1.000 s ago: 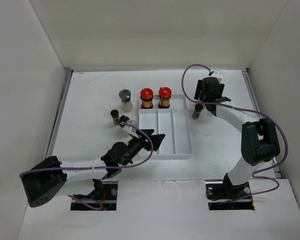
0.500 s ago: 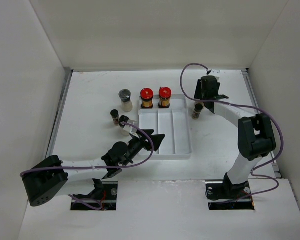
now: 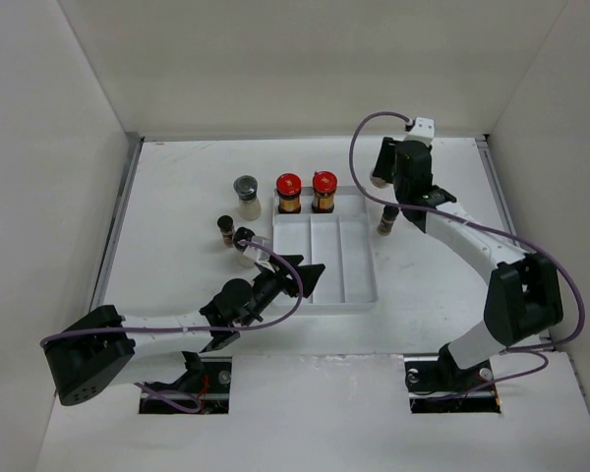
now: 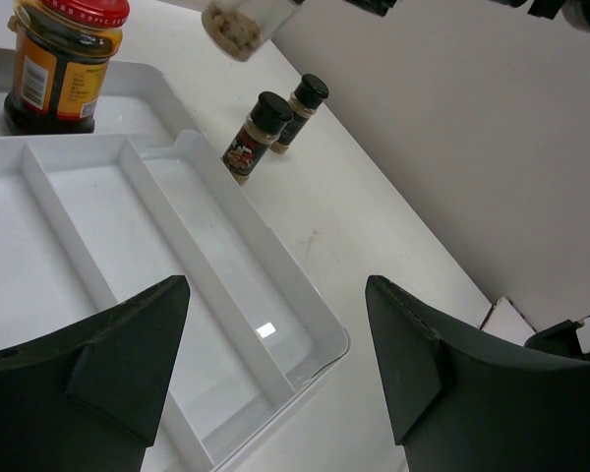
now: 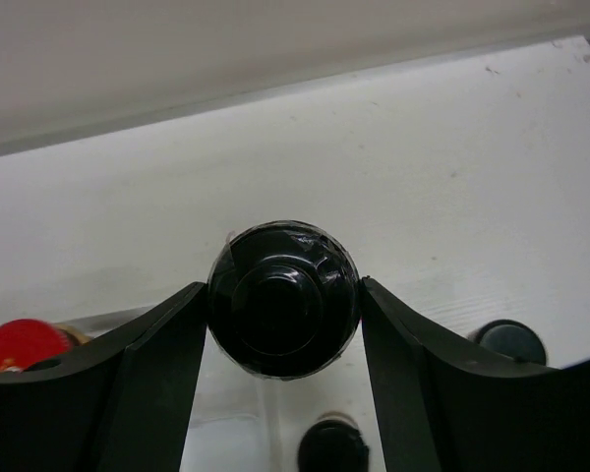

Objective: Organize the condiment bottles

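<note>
White table (image 3: 167, 177), black-capped bottle (image 5: 283, 298) aloft between right jaws.

red-capped amber jars (image 3: 289, 194), white tray (image 3: 324, 258), black-capped bottle (image 5: 282, 310)

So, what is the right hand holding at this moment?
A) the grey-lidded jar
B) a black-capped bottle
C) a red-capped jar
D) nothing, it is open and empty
B: in the right wrist view, the round top of a black-capped bottle sits between the two fingers of the right hand and touches both of them.
</note>
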`<state>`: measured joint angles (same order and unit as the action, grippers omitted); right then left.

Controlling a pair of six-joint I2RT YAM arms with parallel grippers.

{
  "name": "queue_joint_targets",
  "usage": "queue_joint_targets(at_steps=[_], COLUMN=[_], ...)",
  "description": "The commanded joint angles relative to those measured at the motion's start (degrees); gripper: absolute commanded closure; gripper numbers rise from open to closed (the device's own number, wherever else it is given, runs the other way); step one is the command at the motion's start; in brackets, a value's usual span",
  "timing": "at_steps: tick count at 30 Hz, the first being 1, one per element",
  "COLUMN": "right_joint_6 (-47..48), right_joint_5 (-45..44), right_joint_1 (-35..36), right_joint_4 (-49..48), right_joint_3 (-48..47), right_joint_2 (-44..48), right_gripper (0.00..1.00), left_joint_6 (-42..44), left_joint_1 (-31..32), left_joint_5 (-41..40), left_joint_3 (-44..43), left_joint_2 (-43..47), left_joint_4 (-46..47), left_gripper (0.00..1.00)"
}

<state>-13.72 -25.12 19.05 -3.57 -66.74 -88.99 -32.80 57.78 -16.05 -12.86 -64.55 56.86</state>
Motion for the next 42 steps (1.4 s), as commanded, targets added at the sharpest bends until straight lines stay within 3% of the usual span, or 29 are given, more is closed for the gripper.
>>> queue_joint_targets(at_steps=[1,9,20,25,34,36,40,42], right_joint_6=[-1.0,-2.9,-3.1,-2.8,-2.6,-2.9,-3.1,-3.2], right_joint_5=[-0.1,0.6,-1.0,-2.4,-4.0,-4.0,-5.1,-5.6], right_joint_1=[4.0,10.2,10.4,10.4,10.4,10.2,8.3,7.6], right_joint_4=[-5.5,-5.8,-6.0,-6.1,-3.4,-3.7,-2.9,-2.5], right_joint_3=[-2.4,-6.1,-5.9,-5.6,-3.0,0.3,7.0,9.9], right_joint_2=[0.5,-7.5,-13.7,-14.8,-5.4,-1.6,3.5,5.0], right_gripper=[0.50,0.49,0.48,0.25,0.15,0.20,0.53,0.53], left_joint_6=[-0.1,0.1,-0.1,-0.1,-0.3,-0.3,-0.3,-0.3], left_joint_1=[-0.3,-0.3,-0.3,-0.3,-0.3,-0.3,-0.3,-0.2], left_joint_5=[0.1,0.1,0.1,-0.1,0.1,0.1,0.1,0.2], left_joint_3=[-0.8,-0.6,-0.6,-0.7,-0.8,-0.7,-0.8,-0.7], left_joint_2=[0.1,0.7,0.1,-0.4,-0.6,-0.2,-0.6,0.0], left_joint_4=[3.4,3.4,3.4,3.4,3.6,3.7,3.7,3.7], left_gripper=[0.29,0.29,0.29,0.28,0.28,0.28,0.29,0.29])
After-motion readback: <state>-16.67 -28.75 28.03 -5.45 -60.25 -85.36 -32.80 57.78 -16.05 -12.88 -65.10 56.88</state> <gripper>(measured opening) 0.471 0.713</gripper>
